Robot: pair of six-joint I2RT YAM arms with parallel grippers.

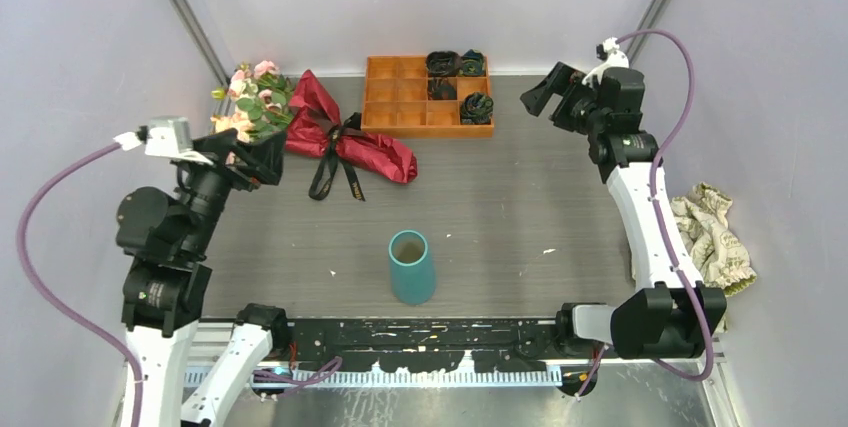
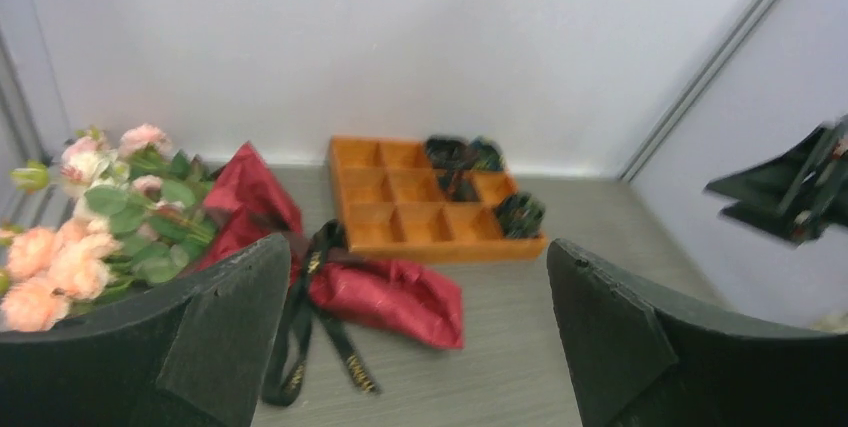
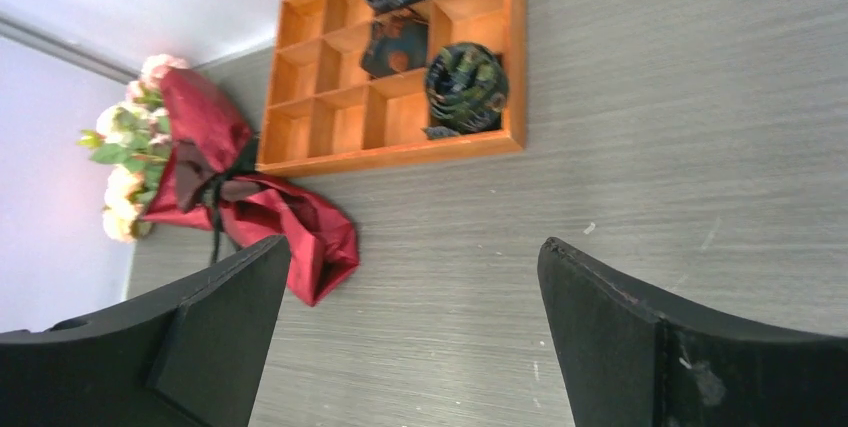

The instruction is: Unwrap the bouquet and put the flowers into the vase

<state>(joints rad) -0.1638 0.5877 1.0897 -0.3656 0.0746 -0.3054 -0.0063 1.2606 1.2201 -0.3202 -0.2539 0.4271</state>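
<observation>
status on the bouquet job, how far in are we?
Done: nothing yet. The bouquet lies wrapped, its black ribbon tied, at the far left of the table. The vase stands empty near the front. In hand: nothing. The left claw and right claw are both open and hold nothing. Left: untie, unwrap, put the flowers in the vase.

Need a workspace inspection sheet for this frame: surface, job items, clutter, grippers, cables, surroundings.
Surface: grey wood-grain table, a few white specks.
Job's things: bouquet lying far left, wrapped, black ribbon tied, flowers at its far-left end; vase upright, empty, front centre.
Clutter: orange tray at the back, dark rosettes in some compartments; crumpled cloth at the right edge.
Grippers: left gripper open, empty; right gripper open, empty.
Cables: left purple cable and right purple cable loop off the arms.
Surroundings: pale walls, metal posts.
</observation>
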